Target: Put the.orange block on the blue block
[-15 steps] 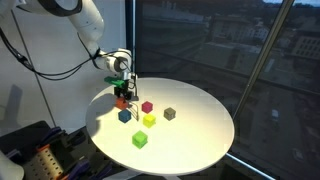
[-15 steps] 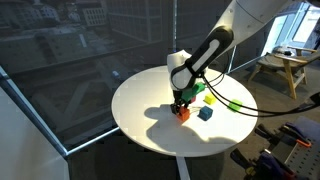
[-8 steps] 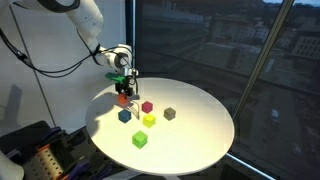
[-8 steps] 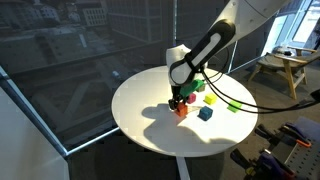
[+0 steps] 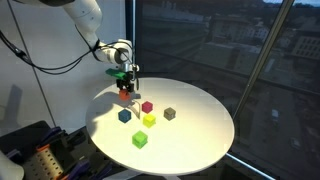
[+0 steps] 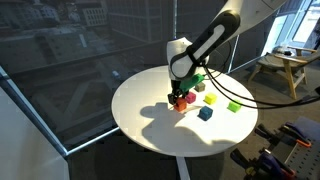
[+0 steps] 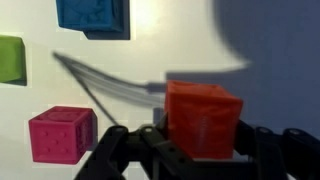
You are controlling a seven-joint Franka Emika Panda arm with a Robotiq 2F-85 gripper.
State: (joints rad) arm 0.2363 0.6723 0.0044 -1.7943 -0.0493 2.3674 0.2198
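My gripper (image 5: 124, 84) is shut on the orange block (image 5: 125, 92) and holds it above the round white table (image 5: 200, 130). In the wrist view the orange block (image 7: 203, 118) sits between my dark fingers (image 7: 195, 140). The blue block (image 5: 125, 116) rests on the table below and in front of the gripper; it shows in the wrist view (image 7: 93, 16) at the top edge. In an exterior view the gripper (image 6: 180, 95) holds the orange block (image 6: 180, 101) to the left of the blue block (image 6: 204, 114).
A magenta cube (image 5: 147, 107), a yellow-green cube (image 5: 149, 120), a dark grey-brown cube (image 5: 170, 114) and a green cube (image 5: 140, 140) lie on the table. The magenta cube (image 7: 62, 133) and a green cube (image 7: 10, 58) show in the wrist view. Windows stand behind.
My gripper has risen with the orange block, lifting it higher off the table. The other cubes have not moved.
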